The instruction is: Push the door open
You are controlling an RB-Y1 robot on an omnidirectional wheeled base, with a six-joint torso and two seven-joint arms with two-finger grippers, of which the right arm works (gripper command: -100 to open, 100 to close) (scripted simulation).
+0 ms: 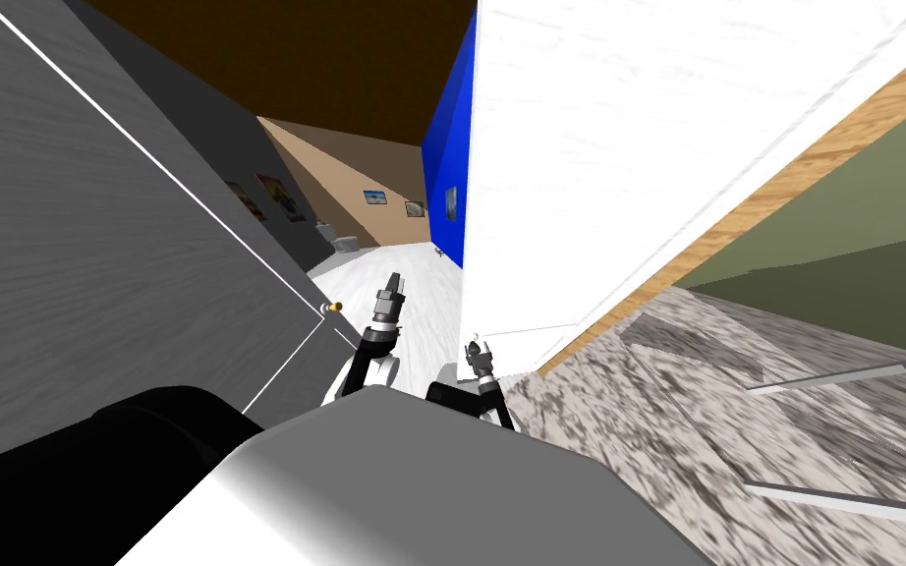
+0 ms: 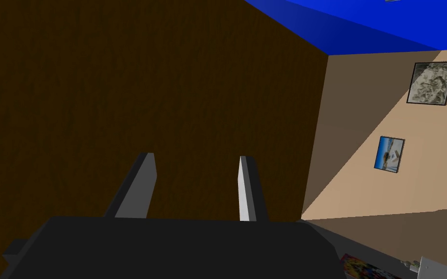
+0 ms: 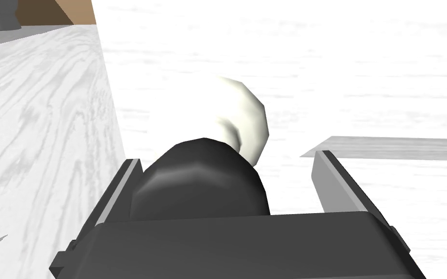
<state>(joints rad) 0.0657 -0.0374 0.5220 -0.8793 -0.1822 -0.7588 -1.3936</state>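
Two grippers sit ahead of me in the head view: the left gripper [image 1: 392, 287] is raised into the gap between a grey panel [image 1: 97, 246] and the white door [image 1: 638, 147], while the right gripper [image 1: 481, 346] is low at the door's near edge, right by its knob. The door stands angled away from the panel, and through the gap I see pale floor [image 1: 412, 295] and a blue wall [image 1: 446, 147], so I judge it partly open, not fully. In the left wrist view, the left gripper [image 2: 196, 162] has its fingers parted with nothing between them. In the right wrist view, the right gripper [image 3: 225, 160] is spread wide around the knob [image 3: 244, 114], a dark ball on a cream base [image 3: 198, 184] standing out from the door [image 3: 339, 58]. One finger looks to touch the ball and the other is apart from it, so nothing is clamped. What is left, as I read it, is to press on the door until the gap is wide enough to pass
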